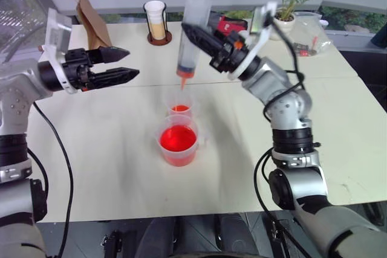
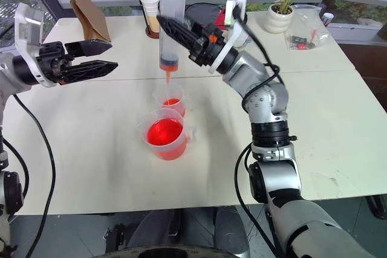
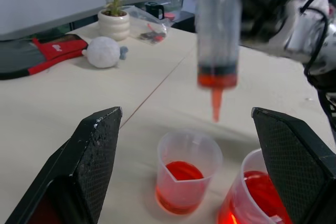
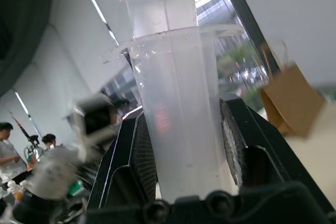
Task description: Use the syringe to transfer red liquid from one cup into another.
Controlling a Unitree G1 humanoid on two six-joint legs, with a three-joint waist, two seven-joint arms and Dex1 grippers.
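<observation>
On table: both cups (image 1: 178,143) hold red liquid (image 1: 176,138), syringe (image 3: 217,40) seemingly little

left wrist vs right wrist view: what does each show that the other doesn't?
Left wrist: the small cup and the wide cup, both holding red liquid, the syringe's orange tip above them, and a potted plant.
Right wrist: the right gripper's fingers clamped on the barrel, and a paper bag.
Both: the syringe.
</observation>
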